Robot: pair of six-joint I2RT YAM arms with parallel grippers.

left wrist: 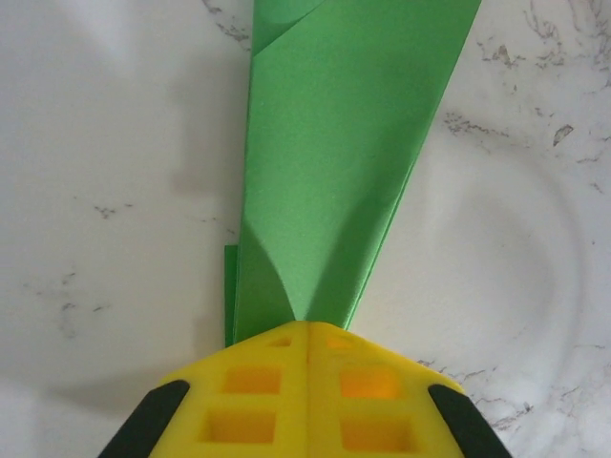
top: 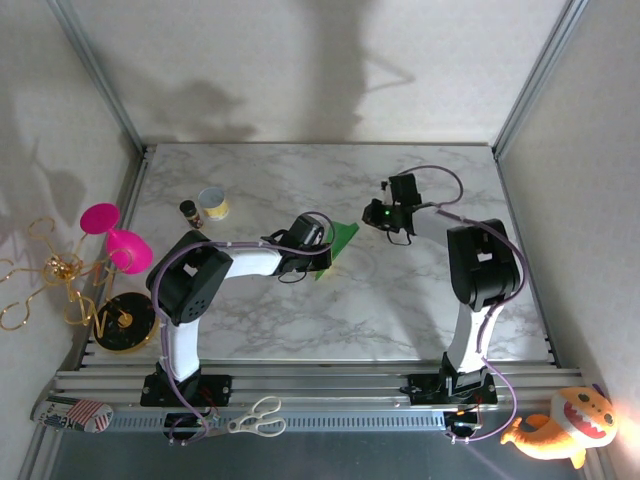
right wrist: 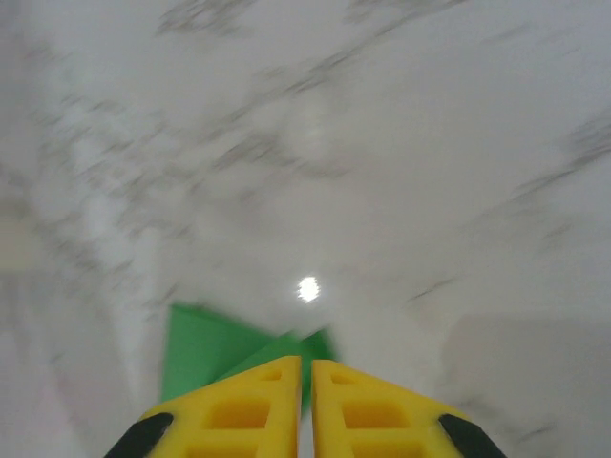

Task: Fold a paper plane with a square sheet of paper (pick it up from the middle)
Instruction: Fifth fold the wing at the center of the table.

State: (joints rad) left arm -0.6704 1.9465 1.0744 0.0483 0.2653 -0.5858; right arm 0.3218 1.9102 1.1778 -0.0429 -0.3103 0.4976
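1. Left claw point(left wrist: 307, 336): the yellow fingers point(left wrist: 253, 382) are pressed flat together and clenched on the narrow end of the green plane point(left wrist: 334, 162). From the pinch the paper fans out wider, away from the wrist camera.
2. Plane, left wrist view: layered folds. A crease edge shows near the top left corner, and a thin strip of a lower layer pokes out on the left just above the fingers.
3. Plane, top view point(top: 343, 237): it lies at mid-tabletop point(top: 420, 300) between the two claws. The left claw point(top: 314, 258) is at its near-left end and the right claw point(top: 370, 220) just beside its far-right tip.
4. Right claw point(right wrist: 304, 367): the fingers are drawn together with only a thin slit between them. Green paper point(right wrist: 205, 348) sits directly beyond and under the tips. The frame is motion-blurred, so I cannot tell whether any paper is pinched.
5. Far-left of the tabletop: a tin can point(top: 213, 203) with a yellow band and a small dark bottle point(top: 189, 211), close together. Any label is too small to read.
6. Left edge: pink goblet point(top: 112, 238), gold wire piece point(top: 45, 275), black-and-yellow disc point(top: 124, 320).
7. Front rail: scissors point(top: 257, 417). Orange plush point(top: 560, 428) is at the right corner.
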